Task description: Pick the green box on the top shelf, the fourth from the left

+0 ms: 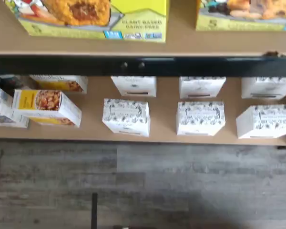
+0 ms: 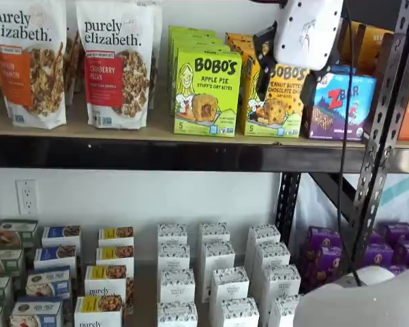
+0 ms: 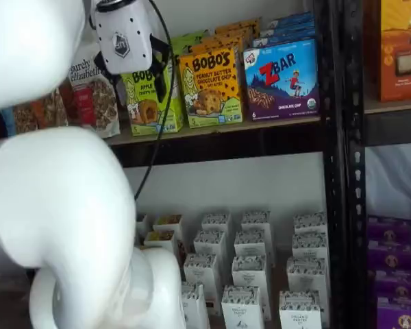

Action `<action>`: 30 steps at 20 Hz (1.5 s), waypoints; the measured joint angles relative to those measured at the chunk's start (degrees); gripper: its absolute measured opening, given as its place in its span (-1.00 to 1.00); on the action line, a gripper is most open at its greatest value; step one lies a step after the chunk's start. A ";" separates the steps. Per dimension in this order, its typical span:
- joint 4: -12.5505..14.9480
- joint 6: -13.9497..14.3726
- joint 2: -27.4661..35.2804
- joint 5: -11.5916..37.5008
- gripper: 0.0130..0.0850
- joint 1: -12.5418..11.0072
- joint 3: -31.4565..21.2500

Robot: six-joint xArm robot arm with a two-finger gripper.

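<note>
Trouble from here would most likely be a grab at the wrong carton. In the wrist view the lime-green cardboard box (image 1: pixel 93 19) and a second yellow-green carton (image 1: pixel 245 15) both sit on the long tan wooden top shelf (image 1: pixel 181 43), just behind its black metal front beam (image 1: pixel 143 66); the fingers do not show here.

In a shelf view the lime-green Apple Pie box (image 2: pixel 206 92) stands at the shelf's front edge, touching the yellow-orange peanut butter box (image 2: pixel 276 101) on its right, with a small gap to the red-labelled granola bag (image 2: pixel 116 65) on its left. The white-bodied gripper (image 2: pixel 288 71) hangs in front of the yellow-orange box, right of the target, so a straight push would strike the neighbour. From this angle I cannot tell how the black fingers stand, though they are likely wide.

In a shelf view from the side, the gripper (image 3: pixel 154 65) overlaps the green box (image 3: pixel 147 103). The blue ZBar box (image 3: pixel 282 81) is well right. Room is open toward the near side; a dangling black cable (image 3: pixel 161 116) could snag a carton corner.
</note>
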State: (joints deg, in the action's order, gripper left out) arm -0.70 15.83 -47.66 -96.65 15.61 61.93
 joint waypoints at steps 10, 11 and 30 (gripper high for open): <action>-0.81 -1.10 4.99 5.19 1.00 -1.06 2.23; -0.61 -0.85 5.59 5.50 1.00 -0.76 2.65; 0.50 1.53 14.64 13.32 1.00 1.92 6.83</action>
State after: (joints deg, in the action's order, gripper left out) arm -0.21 17.36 -33.03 -83.33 17.53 68.76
